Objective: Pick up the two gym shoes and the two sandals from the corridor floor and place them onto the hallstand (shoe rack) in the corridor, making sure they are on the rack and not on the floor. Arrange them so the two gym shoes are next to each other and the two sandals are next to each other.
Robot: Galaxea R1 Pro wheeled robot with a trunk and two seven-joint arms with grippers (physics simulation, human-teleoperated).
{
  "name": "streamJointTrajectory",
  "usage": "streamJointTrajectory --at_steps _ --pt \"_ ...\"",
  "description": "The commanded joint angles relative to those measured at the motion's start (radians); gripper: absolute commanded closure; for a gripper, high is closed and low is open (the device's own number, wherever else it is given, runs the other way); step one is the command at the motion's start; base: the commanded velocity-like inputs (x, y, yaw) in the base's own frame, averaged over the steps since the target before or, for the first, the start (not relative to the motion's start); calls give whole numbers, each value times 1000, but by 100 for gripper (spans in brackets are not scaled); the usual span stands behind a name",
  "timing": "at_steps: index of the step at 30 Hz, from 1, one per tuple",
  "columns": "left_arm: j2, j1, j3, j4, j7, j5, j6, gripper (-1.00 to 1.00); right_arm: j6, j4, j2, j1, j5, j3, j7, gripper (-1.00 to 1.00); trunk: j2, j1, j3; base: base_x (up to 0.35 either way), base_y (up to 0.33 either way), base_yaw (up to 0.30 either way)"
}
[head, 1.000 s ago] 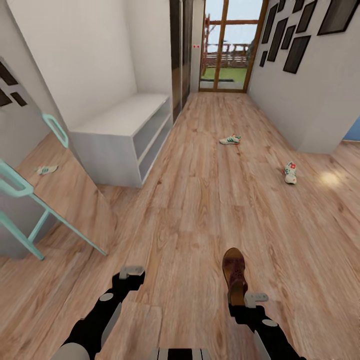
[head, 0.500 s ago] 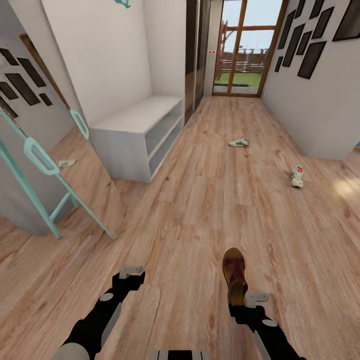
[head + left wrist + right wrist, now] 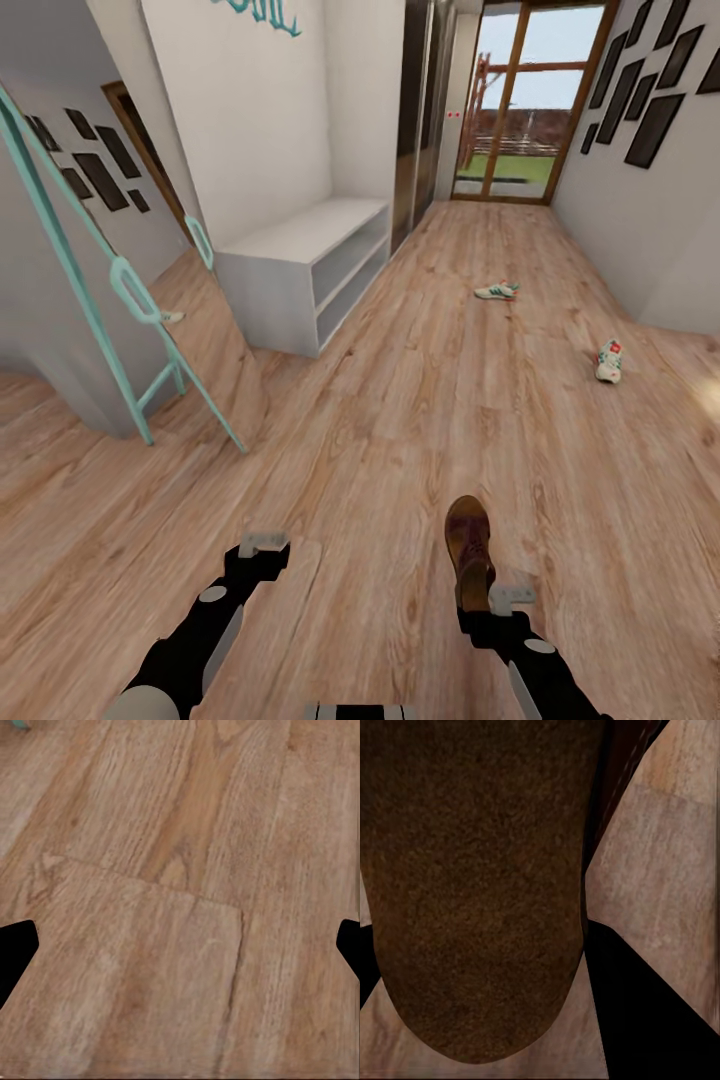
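A dark brown sandal (image 3: 468,540) with a tan sole hangs low over the corridor floor (image 3: 400,430), held at its heel by my right gripper (image 3: 476,604), which is shut on it. In the right wrist view the sandal (image 3: 472,885) spans most of the picture between two black fingers (image 3: 649,1012). My left gripper (image 3: 262,562) is open and empty above bare planks (image 3: 180,945). Two white gym shoes lie on the floor far ahead, one (image 3: 497,291) mid-corridor and one (image 3: 609,360) near the right wall. The hallstand is the low bench on the left.
A plain low white bench (image 3: 300,262) with open shelves stands against the left wall. Nearer on the left a teal-framed mirror (image 3: 120,290) leans against the wall. Glass doors (image 3: 520,110) close the corridor's far end. Dark picture frames (image 3: 655,90) hang on the right wall.
The whole picture has shifted, so the camera has turned left: bench, shoes and door sit further right. Both arms and the held sandal keep the same pose.
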Motion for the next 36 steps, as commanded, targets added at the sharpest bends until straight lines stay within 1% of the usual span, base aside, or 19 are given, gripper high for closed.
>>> streamJointTrajectory --at_steps 1,12,36 --pt "0 0 1 -1 -2 -1 4 -100 6 -2 0 0 -3 0 -2 100 0 -1 1 -249 -180 173" --pt "0 0 1 -1 -2 -1 4 -100 6 -2 0 0 -4 0 -2 100 0 -1 15 -218 -154 174" --pt "0 0 1 -1 -4 0 3 -100 6 -2 0 -1 -4 0 -2 100 0 -1 47 -9 -6 185"
